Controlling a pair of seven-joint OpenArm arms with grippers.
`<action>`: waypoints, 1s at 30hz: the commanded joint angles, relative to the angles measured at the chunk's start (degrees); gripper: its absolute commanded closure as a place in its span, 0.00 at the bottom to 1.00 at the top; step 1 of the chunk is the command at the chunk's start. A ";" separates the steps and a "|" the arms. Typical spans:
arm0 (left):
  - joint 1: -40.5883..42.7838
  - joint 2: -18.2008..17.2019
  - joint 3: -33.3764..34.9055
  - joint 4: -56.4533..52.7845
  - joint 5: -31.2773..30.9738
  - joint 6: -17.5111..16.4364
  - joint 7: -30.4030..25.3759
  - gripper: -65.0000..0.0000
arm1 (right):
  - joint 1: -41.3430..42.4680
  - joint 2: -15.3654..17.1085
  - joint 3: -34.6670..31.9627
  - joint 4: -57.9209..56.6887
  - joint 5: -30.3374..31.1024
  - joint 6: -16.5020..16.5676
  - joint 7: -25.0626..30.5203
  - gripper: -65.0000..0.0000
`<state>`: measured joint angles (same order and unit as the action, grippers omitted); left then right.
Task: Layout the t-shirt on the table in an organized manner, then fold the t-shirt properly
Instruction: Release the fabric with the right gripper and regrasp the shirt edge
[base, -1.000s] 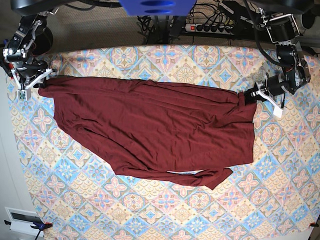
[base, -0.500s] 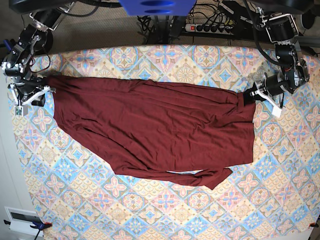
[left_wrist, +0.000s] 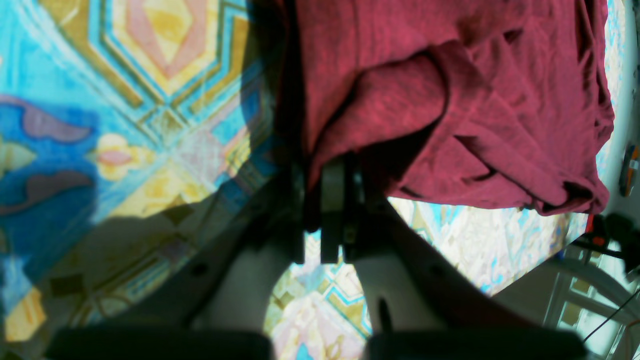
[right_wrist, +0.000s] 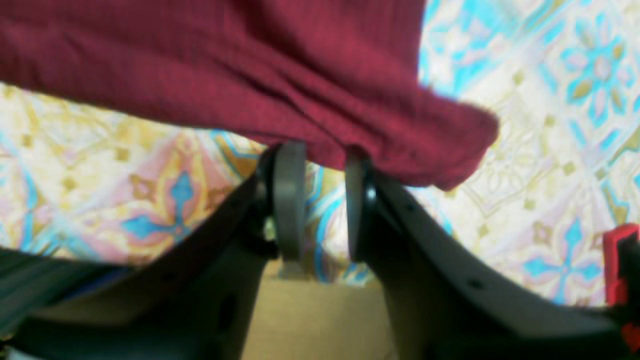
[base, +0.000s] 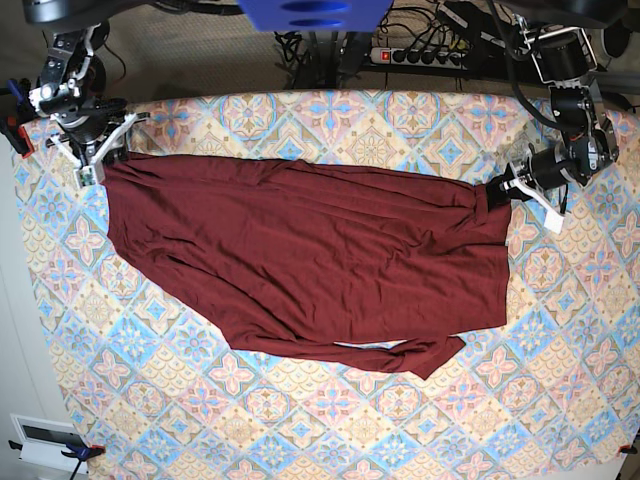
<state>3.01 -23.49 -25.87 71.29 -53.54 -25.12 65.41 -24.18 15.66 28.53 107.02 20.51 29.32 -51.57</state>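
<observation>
The dark maroon t-shirt (base: 300, 260) lies spread across the patterned table (base: 300, 420), with a narrow folded strip trailing at its near edge. My right gripper (base: 100, 160) is at the shirt's far-left corner. In the right wrist view its fingertips (right_wrist: 290, 155) are at the hem of the t-shirt (right_wrist: 250, 60), and that gripper (right_wrist: 322, 155) is part open. My left gripper (base: 503, 188) holds the bunched right end. In the left wrist view this gripper (left_wrist: 325, 175) is shut tight on a fold of the t-shirt (left_wrist: 450, 90).
A power strip (base: 420, 55) and cables lie behind the table's far edge. A white box (base: 45, 440) sits off the near-left corner. A red clamp (base: 15, 135) grips the left table edge beside my right arm.
My right gripper swung from the left edge back toward the far-left corner. The left gripper stayed put.
</observation>
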 joint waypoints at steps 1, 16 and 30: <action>-0.50 -0.82 -0.20 0.67 0.04 -0.06 0.31 0.99 | 0.93 2.49 -1.68 1.15 0.63 0.35 2.56 0.78; -0.50 -0.82 -0.20 0.67 0.13 -0.06 0.31 0.99 | 2.60 8.56 -18.82 -4.30 -18.45 0.35 8.27 0.71; -0.59 -0.82 -0.11 0.49 0.22 -0.06 0.31 0.99 | 8.76 11.02 -24.97 -10.28 -18.45 0.35 10.56 0.72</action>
<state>2.98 -23.49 -25.89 71.29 -53.54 -25.12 65.58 -14.94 25.91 3.22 96.31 1.78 29.58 -41.01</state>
